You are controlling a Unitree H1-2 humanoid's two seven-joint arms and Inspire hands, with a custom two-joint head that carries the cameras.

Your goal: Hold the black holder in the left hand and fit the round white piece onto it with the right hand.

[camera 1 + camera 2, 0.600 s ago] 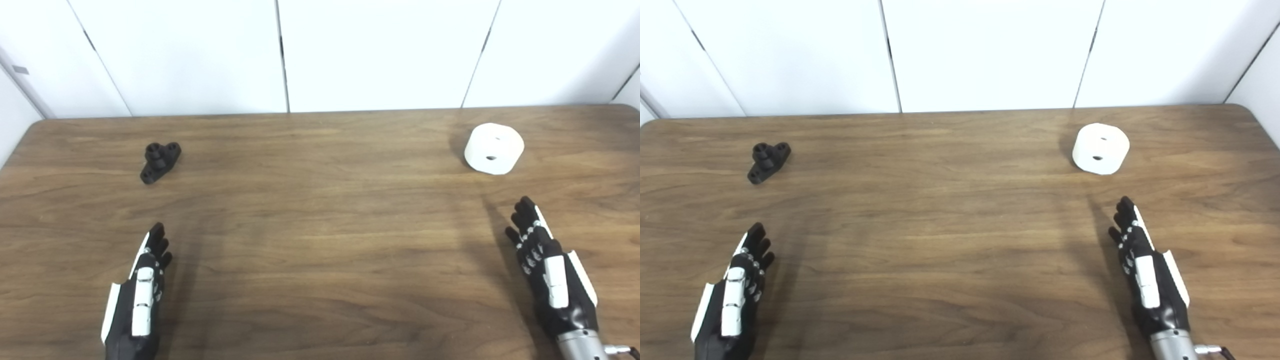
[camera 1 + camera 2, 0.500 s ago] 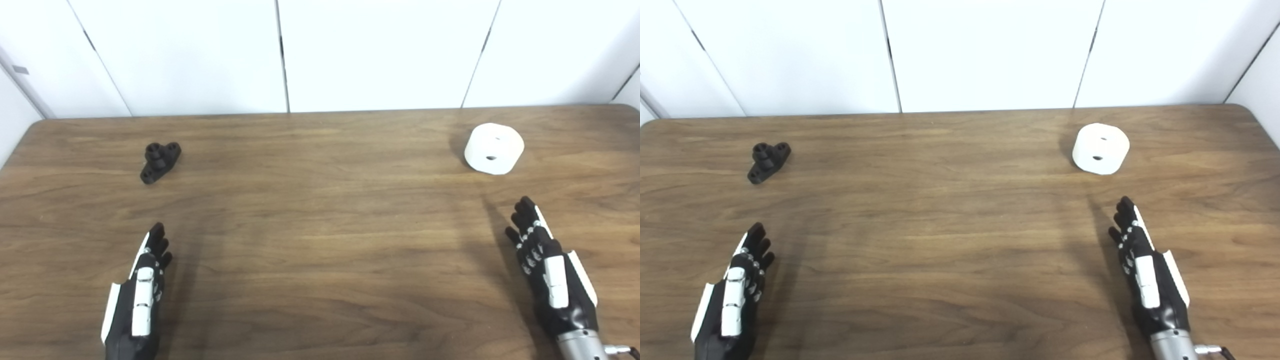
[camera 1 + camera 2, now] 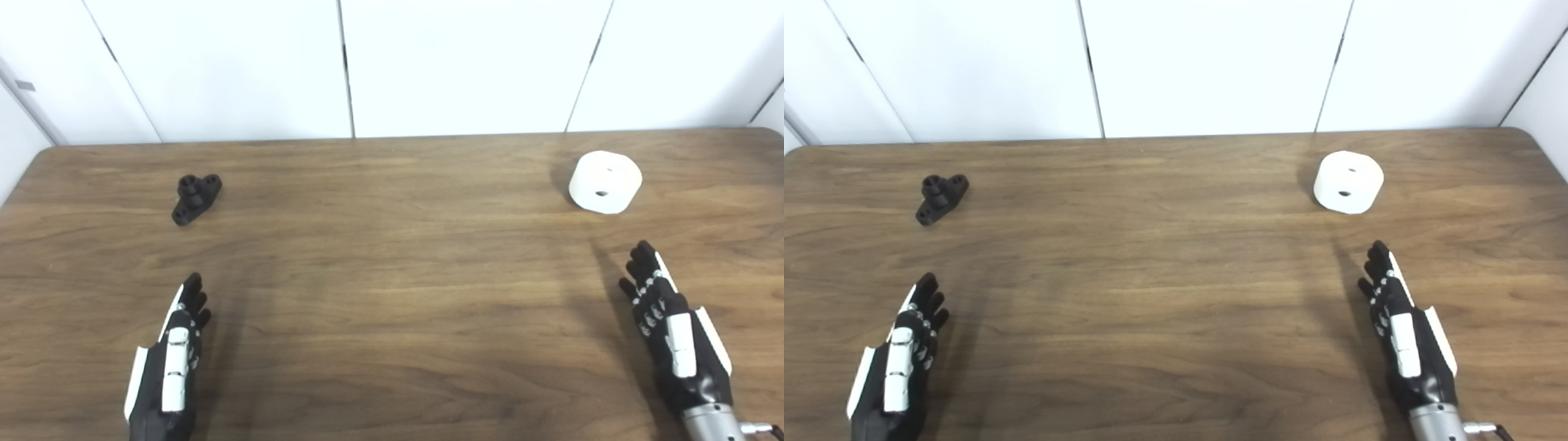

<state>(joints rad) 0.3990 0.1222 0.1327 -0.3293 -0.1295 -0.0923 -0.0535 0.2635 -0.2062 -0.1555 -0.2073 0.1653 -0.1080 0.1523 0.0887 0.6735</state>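
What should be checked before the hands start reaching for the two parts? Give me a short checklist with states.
1. Left hand empty, fingers extended: ok.
2. Right hand empty, fingers extended: ok.
3. Black holder lies free on the table, ahead of the left hand: ok.
4. Round white piece lies free, ahead of the right hand: ok.
5. Nothing lies between either hand and its part: ok.
6. Whether the white piece's hole matches the holder's post: cannot tell.

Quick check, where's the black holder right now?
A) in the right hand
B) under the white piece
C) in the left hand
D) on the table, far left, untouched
D: the black holder lies on the table beyond the empty left hand, far from the round white piece.
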